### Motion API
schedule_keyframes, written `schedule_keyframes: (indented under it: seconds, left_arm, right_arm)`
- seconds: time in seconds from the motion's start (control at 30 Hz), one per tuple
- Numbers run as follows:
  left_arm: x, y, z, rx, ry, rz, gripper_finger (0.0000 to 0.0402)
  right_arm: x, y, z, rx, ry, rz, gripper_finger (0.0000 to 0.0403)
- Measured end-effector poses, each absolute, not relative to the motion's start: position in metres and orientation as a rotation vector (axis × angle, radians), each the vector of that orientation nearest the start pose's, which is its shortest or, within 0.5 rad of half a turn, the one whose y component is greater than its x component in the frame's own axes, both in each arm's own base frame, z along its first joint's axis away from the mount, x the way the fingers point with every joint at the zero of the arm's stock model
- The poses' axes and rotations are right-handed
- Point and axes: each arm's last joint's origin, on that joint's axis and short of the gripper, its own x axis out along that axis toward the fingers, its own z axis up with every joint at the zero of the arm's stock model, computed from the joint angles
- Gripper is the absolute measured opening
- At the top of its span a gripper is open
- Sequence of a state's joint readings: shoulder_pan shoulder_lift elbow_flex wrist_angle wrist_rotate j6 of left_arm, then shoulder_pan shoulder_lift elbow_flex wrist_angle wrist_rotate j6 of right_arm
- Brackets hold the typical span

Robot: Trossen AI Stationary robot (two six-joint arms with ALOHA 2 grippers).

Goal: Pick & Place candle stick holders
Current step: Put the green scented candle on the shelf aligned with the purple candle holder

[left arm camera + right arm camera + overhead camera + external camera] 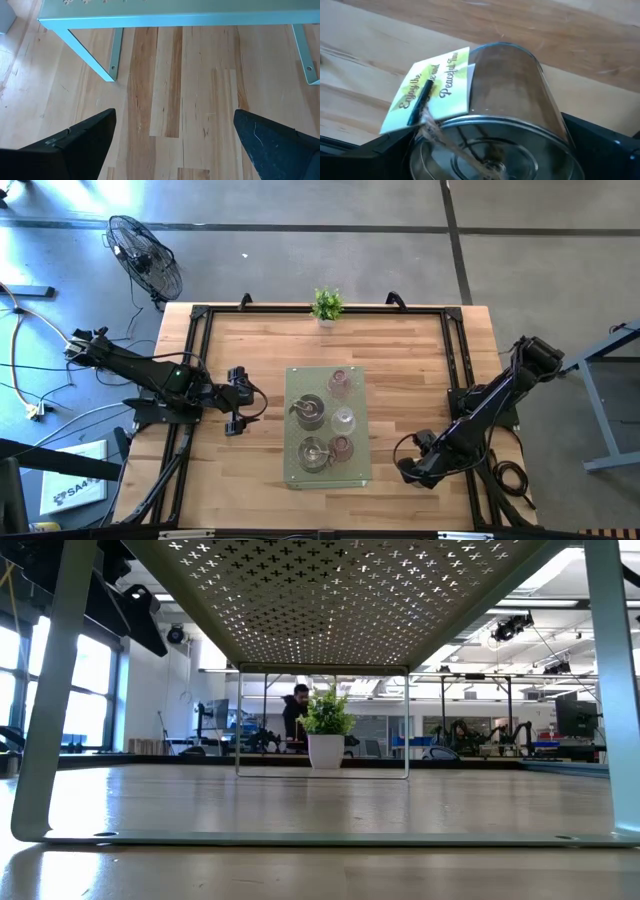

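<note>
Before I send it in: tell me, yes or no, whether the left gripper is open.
Yes: the left gripper has its fingers spread wide over bare wood.

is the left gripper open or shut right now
Open. In the left wrist view its two dark fingers stand wide apart with bare table between them; the left gripper sits beside the perforated stand.

A pale green stand [292, 420] with a cross-shaped hole pattern sits at centre frame on the light striped wood table [410, 370]; silver cups [310, 411], pink cups [340, 383].
</note>
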State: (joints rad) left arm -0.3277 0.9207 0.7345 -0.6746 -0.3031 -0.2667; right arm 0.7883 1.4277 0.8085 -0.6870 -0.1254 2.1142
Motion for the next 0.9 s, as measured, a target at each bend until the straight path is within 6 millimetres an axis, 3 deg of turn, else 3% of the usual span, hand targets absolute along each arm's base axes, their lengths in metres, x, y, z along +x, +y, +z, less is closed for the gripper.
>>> schedule_keyframes:
  seconds: [0.6,0.9]
  left_arm:
    - [0.168,-0.048,0.255,0.015,0.811,0.086,0.0396]
    - [0.168,-0.048,0.255,0.015,0.811,0.085,0.0396]
  right_arm:
    - [0.161,0.183,0.179,1.159,1.359,-0.689,0.0397]
    - [0.166,0.19,0.168,1.115,1.392,-0.653,0.0397]
